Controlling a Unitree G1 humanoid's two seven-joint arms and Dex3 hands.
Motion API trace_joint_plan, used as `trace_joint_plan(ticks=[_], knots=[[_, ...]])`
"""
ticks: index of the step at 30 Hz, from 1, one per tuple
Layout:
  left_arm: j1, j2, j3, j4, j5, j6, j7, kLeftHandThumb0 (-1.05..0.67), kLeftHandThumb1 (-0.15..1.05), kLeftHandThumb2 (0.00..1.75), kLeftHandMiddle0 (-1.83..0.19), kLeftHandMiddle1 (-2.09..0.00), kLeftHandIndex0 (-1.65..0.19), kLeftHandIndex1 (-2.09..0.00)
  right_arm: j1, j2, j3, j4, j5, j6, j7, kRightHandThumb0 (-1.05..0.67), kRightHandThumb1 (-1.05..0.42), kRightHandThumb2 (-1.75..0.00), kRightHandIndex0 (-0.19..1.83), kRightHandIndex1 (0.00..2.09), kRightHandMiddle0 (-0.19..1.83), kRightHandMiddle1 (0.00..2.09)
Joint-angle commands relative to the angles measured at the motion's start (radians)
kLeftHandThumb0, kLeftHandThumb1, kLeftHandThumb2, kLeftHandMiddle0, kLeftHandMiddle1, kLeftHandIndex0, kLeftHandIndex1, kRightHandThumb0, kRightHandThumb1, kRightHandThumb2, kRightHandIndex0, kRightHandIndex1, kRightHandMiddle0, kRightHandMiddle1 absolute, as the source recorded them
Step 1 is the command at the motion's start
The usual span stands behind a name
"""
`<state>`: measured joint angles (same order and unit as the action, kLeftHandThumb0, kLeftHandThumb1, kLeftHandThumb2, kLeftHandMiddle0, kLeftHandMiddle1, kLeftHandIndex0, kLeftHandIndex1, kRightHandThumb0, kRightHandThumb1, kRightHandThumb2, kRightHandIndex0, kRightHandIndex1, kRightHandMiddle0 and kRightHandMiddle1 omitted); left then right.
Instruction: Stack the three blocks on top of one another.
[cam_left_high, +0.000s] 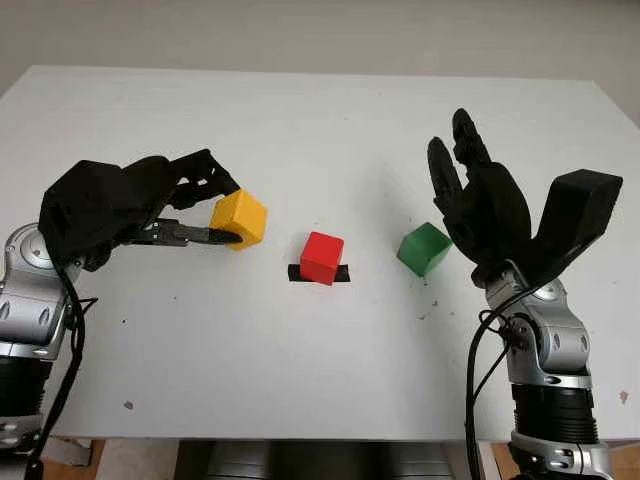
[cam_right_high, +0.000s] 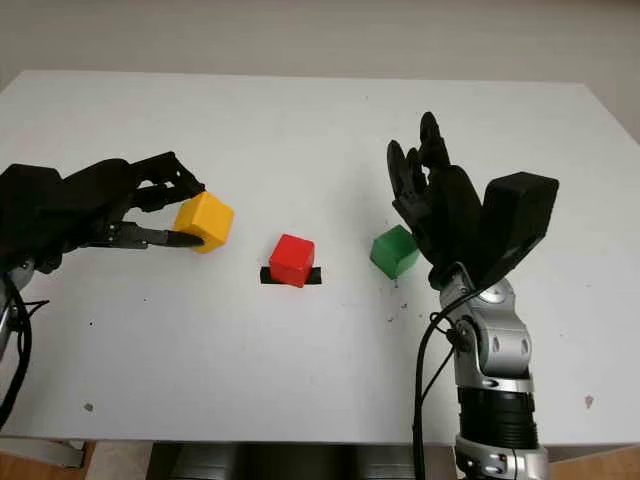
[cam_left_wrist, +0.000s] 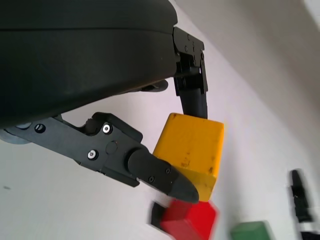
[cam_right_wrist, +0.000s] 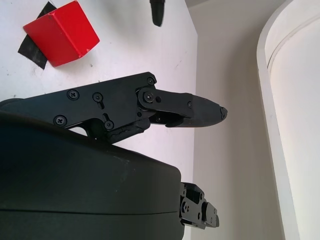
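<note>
1. Right now the left robot hand (cam_left_high: 205, 205) is pinching the yellow block (cam_left_high: 239, 219), fingers on opposite faces; the block looks lifted well above the counter (cam_left_high: 320, 110), though the clearance is hard to judge.
2. Key relation: the red block (cam_left_high: 322, 257) lies at about 4 o'clock from the held yellow block, near but not touching. It sits on a black tape mark (cam_left_high: 343, 274) at counter centre.
3. The left wrist view agrees: the yellow block is clamped between a fingertip (cam_left_wrist: 167, 179) and an opposing finger, with red just beyond it.
4. The green block (cam_left_high: 423, 248) sits at 3 o'clock from red, apart from it, just beside the right robot hand (cam_left_high: 470, 195).
5. The right robot hand is open, holds nothing, and stands upright at 3 o'clock of green. It is the nearer hand for green; the left is nearer red.
6. The blocks are cubes with no long axis. Yellow and red are each turned a little, an edge facing the robot; green likewise.
7. Judgement: the next move is to carry yellow toward 4 o'clock and set it on red, squaring the edges first.
</note>
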<state>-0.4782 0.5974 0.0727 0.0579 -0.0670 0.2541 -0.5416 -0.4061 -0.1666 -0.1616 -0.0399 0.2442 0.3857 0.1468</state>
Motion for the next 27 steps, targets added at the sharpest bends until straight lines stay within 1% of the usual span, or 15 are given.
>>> trace_joint_plan(ticks=[1, 6, 9, 13, 16, 19, 22, 25, 27], knots=[[-0.013, -0.04, 0.032, -0.027, -0.036, 0.024, 0.03, -0.36, 1.04, 0.06, -0.23, -0.04, -0.23, -1.66, -0.01, -0.002, 0.001, -0.006, 0.001, -0.008, 0.0, -0.48, -1.05, -0.49, -0.19, 0.0, -0.19, 0.0], [-0.014, -0.142, 0.054, -0.049, -0.109, 0.093, 0.11, -0.38, 1.04, 0.06, -0.23, -0.04, -0.22, -1.64, -0.008, 0.002, 0.001, -0.012, -0.002, -0.003, -0.01, -0.49, -1.05, -0.47, -0.19, 0.0, -0.19, 0.0], [-0.021, -0.184, 0.04, -0.029, -0.128, 0.107, 0.127, -0.41, 1.03, 0.05, -0.22, -0.05, -0.18, -1.71, -0.005, -0.002, 0.001, -0.017, 0.0, 0.0, -0.008, -0.49, -1.05, -0.47, -0.19, 0.0, -0.19, 0.0], [-0.034, -0.227, 0.008, 0.019, -0.114, 0.064, 0.126, -0.41, 1.03, 0.05, -0.24, -0.06, -0.19, -1.75, -0.003, 0.001, -0.005, -0.02, 0.006, 0.003, -0.014, -0.49, -1.05, -0.46, -0.19, 0.0, -0.19, 0.0], [-0.049, -0.253, -0.016, 0.056, -0.115, 0.039, 0.105, -0.41, 1.04, 0.06, -0.24, -0.06, -0.19, -1.79, -0.001, 0.0, -0.006, -0.023, 0.009, 0.003, -0.012, -0.49, -1.05, -0.46, -0.19, 0.0, -0.19, 0.0], [-0.06, -0.251, -0.07, 0.092, -0.05, -0.032, 0.102, -0.41, 1.04, 0.05, -0.25, -0.06, -0.21, -1.75, 0.003, 0.001, -0.006, -0.028, 0.013, 0.004, -0.012, -0.48, -1.05, -0.46, -0.19, 0.0, -0.19, 0.0], [-0.078, -0.256, -0.111, 0.126, 0.002, -0.073, 0.103, -0.42, 1.01, 0.05, -0.24, -0.06, -0.27, -1.74, 0.005, 0.003, -0.006, -0.034, 0.014, 0.011, -0.019, -0.48, -1.05, -0.45, -0.19, 0.0, -0.19, 0.0], [-0.096, -0.261, -0.134, 0.164, 0.024, -0.101, 0.087, -0.44, 0.99, 0.04, -0.25, -0.06, -0.32, -1.75, 0.007, 0.002, -0.006, -0.034, 0.015, 0.009, -0.018, -0.48, -1.05, -0.45, -0.19, 0.0, -0.19, 0.0], [-0.105, -0.258, -0.146, 0.176, 0.031, -0.095, 0.071, -0.43, 0.98, 0.05, -0.25, -0.06, -0.34, -1.72, 0.009, 0.003, -0.006, -0.037, 0.016, 0.008, -0.019, -0.48, -1.05, -0.46, -0.19, 0.0, -0.19, 0.0]])
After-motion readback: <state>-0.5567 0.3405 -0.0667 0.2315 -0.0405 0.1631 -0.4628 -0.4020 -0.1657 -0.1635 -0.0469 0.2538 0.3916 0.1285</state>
